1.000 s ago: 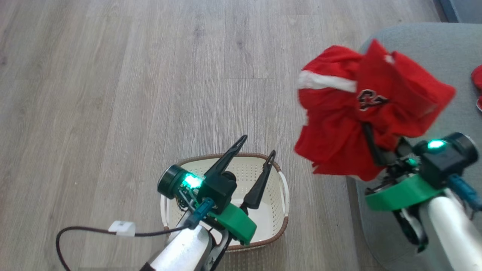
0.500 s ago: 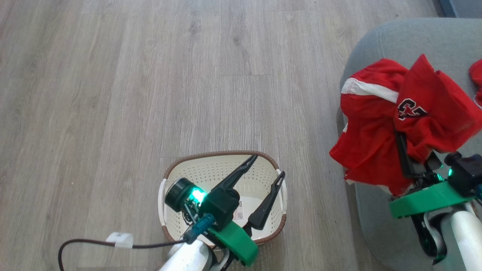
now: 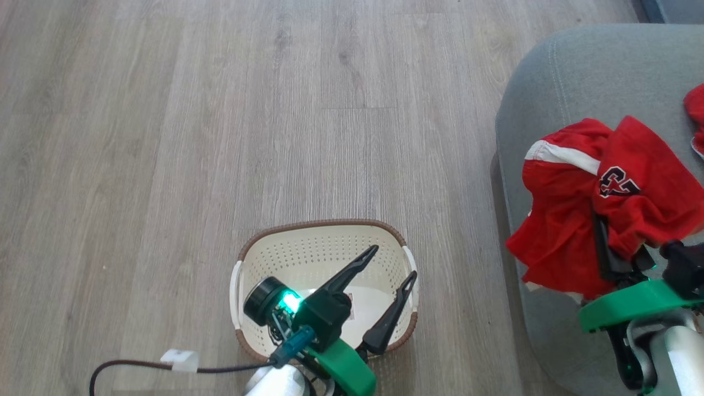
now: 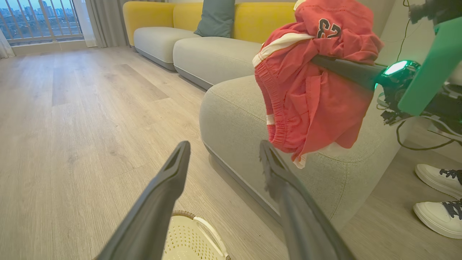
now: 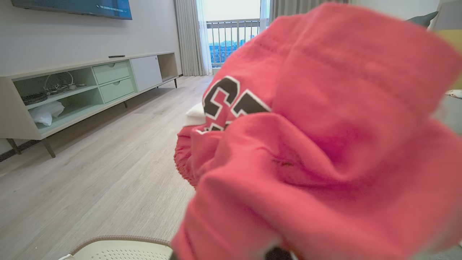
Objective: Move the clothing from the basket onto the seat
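My right gripper is shut on a bright red piece of clothing with a white stripe and a dark letter logo. The fabric drapes over its fingers and hangs above the near corner of the grey-green seat. From the left wrist view the clothing dangles off the dark finger over the seat. It fills most of the right wrist view. A second red garment lies on the seat at the right edge. My left gripper stands open over the cream basket, which holds no clothing.
The basket stands on a pale wood floor beside the seat. A person's white shoes are on the floor past the seat's corner. A dark cable trails from my left arm. A yellow sofa and a low TV cabinet stand further off.
My right gripper has carried the red clothing rightwards and lower, from beside the seat's edge to over the cushion. The head view has shifted a little; my left gripper stays open over the basket.
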### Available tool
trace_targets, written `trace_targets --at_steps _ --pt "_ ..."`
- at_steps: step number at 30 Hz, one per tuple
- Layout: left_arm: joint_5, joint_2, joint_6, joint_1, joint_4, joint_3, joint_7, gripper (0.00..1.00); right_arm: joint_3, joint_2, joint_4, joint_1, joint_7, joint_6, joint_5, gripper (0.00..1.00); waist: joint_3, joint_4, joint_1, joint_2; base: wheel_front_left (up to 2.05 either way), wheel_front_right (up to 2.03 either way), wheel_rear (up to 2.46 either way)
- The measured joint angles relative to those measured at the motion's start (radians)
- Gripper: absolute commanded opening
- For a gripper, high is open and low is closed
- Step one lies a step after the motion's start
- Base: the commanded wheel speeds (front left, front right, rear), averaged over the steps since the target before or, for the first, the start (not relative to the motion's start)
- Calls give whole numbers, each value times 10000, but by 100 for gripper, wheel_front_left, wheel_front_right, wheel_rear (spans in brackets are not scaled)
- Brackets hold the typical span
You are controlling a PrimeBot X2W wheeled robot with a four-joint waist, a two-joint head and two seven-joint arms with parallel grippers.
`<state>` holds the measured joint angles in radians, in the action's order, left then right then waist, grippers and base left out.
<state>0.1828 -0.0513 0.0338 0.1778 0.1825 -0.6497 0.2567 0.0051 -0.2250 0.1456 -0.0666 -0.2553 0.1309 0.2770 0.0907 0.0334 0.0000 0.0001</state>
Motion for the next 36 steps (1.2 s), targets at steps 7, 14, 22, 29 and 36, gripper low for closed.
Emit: trace_targets --at_steps 7,14,22,29,36 --pt "4 0 -2 2 38 21 0 100 4 0 17 -8 0 0 -2 0 5 -94 0 0 0 0 0" --pt "0 -2 71 10 46 25 0 100 19 0 15 -11 0 0 -35 0 7 -367 0 0 0 0 0" --pt "-94 -6 71 55 40 -4 0 100 -52 0 -105 -56 0 0 -48 0 181 -1100 0 0 0 0 0" --pt "-213 -8 69 340 48 -128 0 100 -180 61 -123 -126 0 0 -48 0 446 -2091 0 0 0 0 0" --pt "-428 -10 119 521 163 -201 0 100 -362 278 -150 -299 0 0 -48 0 680 -3102 0 0 0 0 0"
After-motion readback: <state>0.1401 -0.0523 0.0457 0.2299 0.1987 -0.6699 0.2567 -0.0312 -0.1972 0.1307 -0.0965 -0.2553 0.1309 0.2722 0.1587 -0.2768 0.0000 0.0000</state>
